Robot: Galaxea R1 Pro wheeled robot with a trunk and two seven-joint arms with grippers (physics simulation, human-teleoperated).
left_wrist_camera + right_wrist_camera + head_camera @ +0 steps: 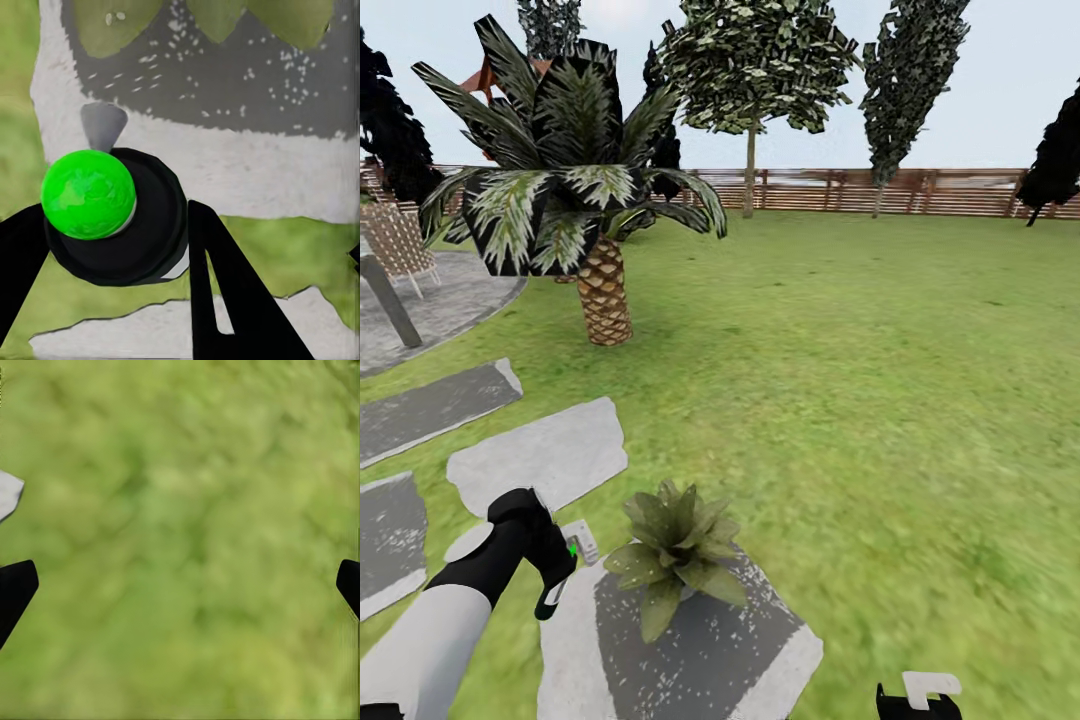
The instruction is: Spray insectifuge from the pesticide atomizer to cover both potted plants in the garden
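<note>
A: Where is the small black cylindrical pesticide atomizer (120,225)?

B: In the left hand (555,575), clamped between its two black fingers (232,292). From the left wrist view it is seen end-on, a round black body with a bright green ball on top and a little grey nozzle beyond it.

A: And the plant?

B: One low potted plant of pointed green leaves (675,550) stands on a grey and white stepping stone (700,650), just beside the left hand, towards the robot's right. Its leaf tips (217,19) show past the atomizer.

A: The right hand?

B: The right hand (180,585) is spread wide over the green lawn (195,510), with a black fingertip (15,589) at each edge of its wrist view.

A: Farther off?

B: A palm with a scaly brown trunk (603,290), a round grey paved patio (450,300), and a brown slatted wooden fence (920,192) with trees.
</note>
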